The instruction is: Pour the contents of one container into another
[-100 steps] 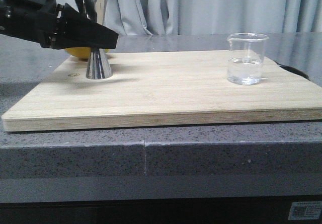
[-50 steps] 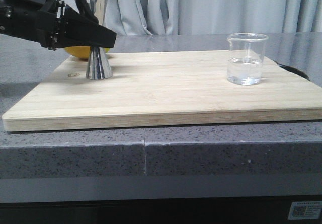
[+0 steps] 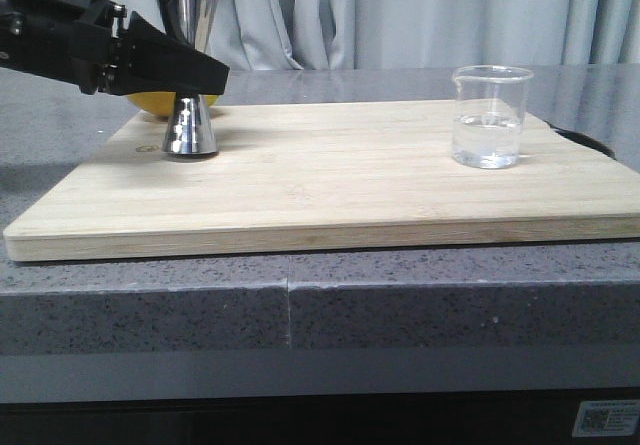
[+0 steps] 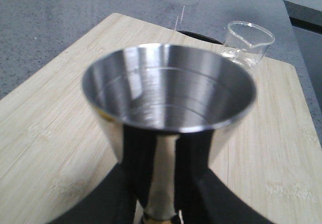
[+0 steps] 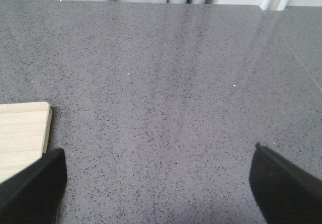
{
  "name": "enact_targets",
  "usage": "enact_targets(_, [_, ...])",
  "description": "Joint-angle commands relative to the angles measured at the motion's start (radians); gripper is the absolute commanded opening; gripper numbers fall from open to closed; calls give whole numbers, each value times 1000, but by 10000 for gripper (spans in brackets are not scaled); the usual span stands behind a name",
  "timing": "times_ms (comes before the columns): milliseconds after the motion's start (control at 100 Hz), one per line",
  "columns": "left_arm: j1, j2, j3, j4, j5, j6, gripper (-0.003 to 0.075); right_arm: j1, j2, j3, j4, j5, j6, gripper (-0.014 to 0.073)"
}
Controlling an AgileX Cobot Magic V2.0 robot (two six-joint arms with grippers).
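Front view: unreadable label (image 3: 606, 419), bottom right.

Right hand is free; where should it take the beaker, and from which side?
Grip the beaker around its straight glass wall, above the waterline, coming level from the robot's right. It stands upright near that board edge, a black object lies behind it to the right, and its pour lip faces right.

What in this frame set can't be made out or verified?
- Jigger waist, front view: covered by the left gripper; contact unconfirmed.
- Jigger base, left wrist view: cut off by the frame's edge.
- Lemon, front view: mostly hidden behind the gripper.
- Beaker markings: too faint.
- Right gripper: only its tips show.
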Motion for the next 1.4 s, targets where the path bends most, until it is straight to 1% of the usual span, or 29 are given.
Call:
enact_targets(0, [-8, -43, -26, -68, 91, -1, -13, 1, -10, -30, -12, -82, -4, 668])
enact_targets(150, [-8, -43, -26, -68, 91, -1, -18, 4, -10, -2, -12, -111, -4, 668])
enact_targets(330, [-8, -43, -29, -70, 96, -1, -18, 33, -10, 62, -12, -148, -4, 668])
enact_targets(410, [-8, -43, -44, -70, 100, -1, -18, 47, -10, 92, -12, -176, -4, 668])
enact_targets(620, [-10, -43, -94, -84, 100, -9, -18, 85, -10, 118, -10, -186, -4, 668])
enact_targets(700, [-20, -43, -105, -92, 100, -9, -18, 107, -10, 130, -10, -192, -4, 668])
enact_targets(940, [-71, -43, -116, -128, 100, -9, -18, 173, -10, 214, -10, -273, -4, 668])
enact_targets(1100, [-84, -43, -116, -151, 100, -5, -18, 206, -12, 266, -8, -298, -4, 668])
enact_targets(1240, [-90, -43, -116, -172, 100, -3, -19, 251, -12, 333, 1, -382, -4, 668])
enact_targets(1390, [-90, -43, -116, -195, 100, -1, -18, 315, -12, 425, 1, -534, -4, 668])
